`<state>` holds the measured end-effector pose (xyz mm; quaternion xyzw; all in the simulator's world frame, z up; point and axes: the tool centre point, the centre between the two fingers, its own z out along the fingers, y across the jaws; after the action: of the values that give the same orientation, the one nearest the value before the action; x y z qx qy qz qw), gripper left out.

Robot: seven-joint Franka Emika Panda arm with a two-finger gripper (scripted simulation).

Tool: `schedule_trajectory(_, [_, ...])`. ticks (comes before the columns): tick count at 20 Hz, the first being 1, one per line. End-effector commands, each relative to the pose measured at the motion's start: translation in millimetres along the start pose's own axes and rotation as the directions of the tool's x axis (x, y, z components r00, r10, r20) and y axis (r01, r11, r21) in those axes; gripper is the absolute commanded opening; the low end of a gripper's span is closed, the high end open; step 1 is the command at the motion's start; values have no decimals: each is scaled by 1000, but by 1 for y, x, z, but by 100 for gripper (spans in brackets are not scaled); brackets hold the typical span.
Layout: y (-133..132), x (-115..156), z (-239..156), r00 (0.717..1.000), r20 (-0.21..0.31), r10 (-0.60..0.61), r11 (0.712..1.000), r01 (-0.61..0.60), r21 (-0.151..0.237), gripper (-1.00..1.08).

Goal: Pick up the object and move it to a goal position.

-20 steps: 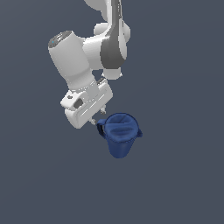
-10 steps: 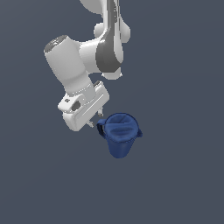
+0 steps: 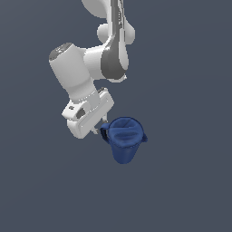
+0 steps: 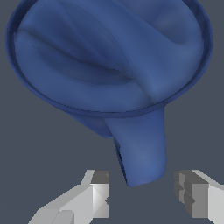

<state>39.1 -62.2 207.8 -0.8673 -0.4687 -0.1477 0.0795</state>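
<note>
My gripper (image 4: 141,192) stands open and empty; the pitcher (image 3: 124,139) lies just ahead, its handle (image 4: 142,151) reaching toward the gap between my fingers.

Both renders are sharp, free of blur and edge distortion, set against a flat, dim slate-grey backdrop that shows no cast shadows. Soft, even light leaves the white arm (image 3: 86,77) bright with gentle grey shading, no glare. The pitcher (image 3: 123,139) shows smooth gradients; the fingers (image 4: 99,197) look faceted and blocky
</note>
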Motion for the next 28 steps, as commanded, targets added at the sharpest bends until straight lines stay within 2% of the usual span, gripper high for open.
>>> schedule_trajectory(1, [-1,0,10,1000,0,-1,1000,1,1,28])
schedule_trajectory(5, [-1,-1,17,1000,0,-1,1000,1,1,28])
schedule_trajectory(6, [-1,-1,17,1000,0,-1,1000,1,1,-100])
schedule_trajectory(19, [-1,0,13,1000,0,-2,1000,2,0,-100])
schedule_trajectory(28, [2,7,-31,1000,1,-1,1000,1,0,-100])
